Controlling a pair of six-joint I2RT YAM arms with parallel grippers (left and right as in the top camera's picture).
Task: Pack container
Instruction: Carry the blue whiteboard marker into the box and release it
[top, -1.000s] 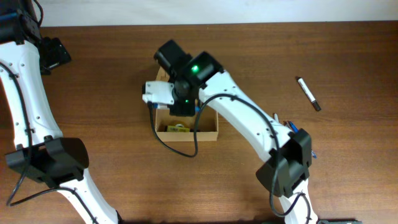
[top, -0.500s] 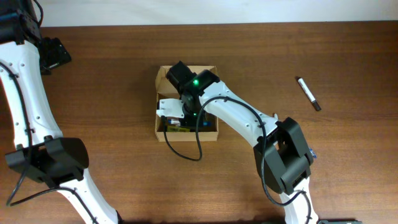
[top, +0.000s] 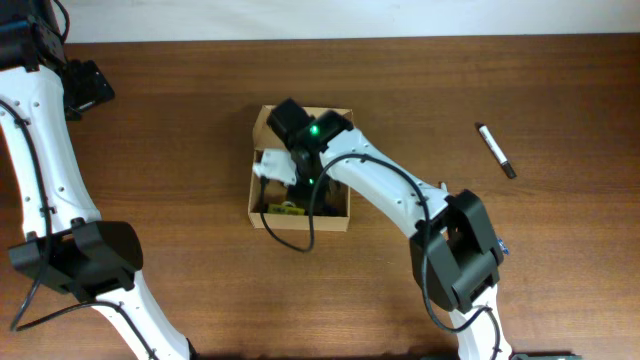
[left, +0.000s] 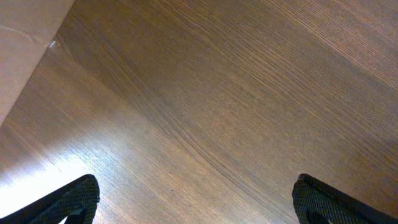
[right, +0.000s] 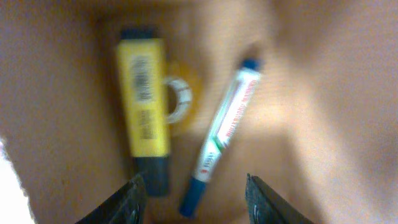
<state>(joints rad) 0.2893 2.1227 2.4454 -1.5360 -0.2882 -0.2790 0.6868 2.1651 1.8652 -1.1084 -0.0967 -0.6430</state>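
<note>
The container is a tan cardboard box, open, at the middle of the table. My right gripper reaches down into it. In the right wrist view its fingers are open and hold nothing. Below them on the box floor lie a yellow highlighter, a roll of clear tape and a white marker with a blue cap. My left gripper is at the far left back of the table. It is open and empty over bare wood.
A black-and-white marker lies on the table at the right. Some small blue items show beside the right arm's elbow, partly hidden. A pale surface borders the wood in the left wrist view.
My right wrist has swung from above the box down into it and now sits over its contents. The left arm has not moved.
</note>
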